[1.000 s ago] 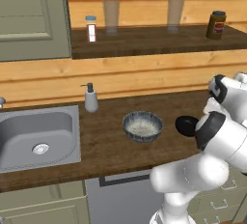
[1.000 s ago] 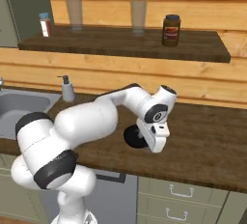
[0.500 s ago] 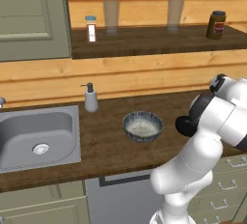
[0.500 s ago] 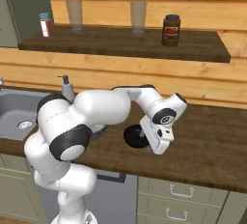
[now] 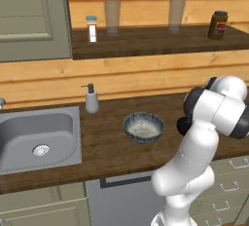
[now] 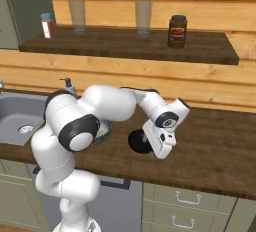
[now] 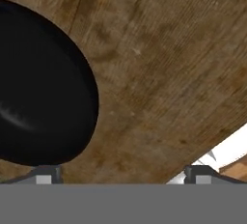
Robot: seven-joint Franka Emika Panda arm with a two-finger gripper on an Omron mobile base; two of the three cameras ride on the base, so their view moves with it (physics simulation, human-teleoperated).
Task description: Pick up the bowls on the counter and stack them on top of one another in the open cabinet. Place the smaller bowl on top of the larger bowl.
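Two wide-open, empty fingers [image 7: 123, 174] just above the counter [image 7: 164, 83], smaller bowl [image 7: 38, 88] beside one tip.

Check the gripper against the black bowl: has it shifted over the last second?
Hardly. In the right base view the gripper has stayed just above the counter, beside the smaller bowl's right rim, jaws open.

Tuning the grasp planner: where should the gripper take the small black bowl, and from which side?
Take the small black bowl by its rim, coming straight down from above. It sits upright on the counter, mouth up; one finger goes inside, one outside. The open gripper hangs off to one side of it, so probably recentre over the rim first.
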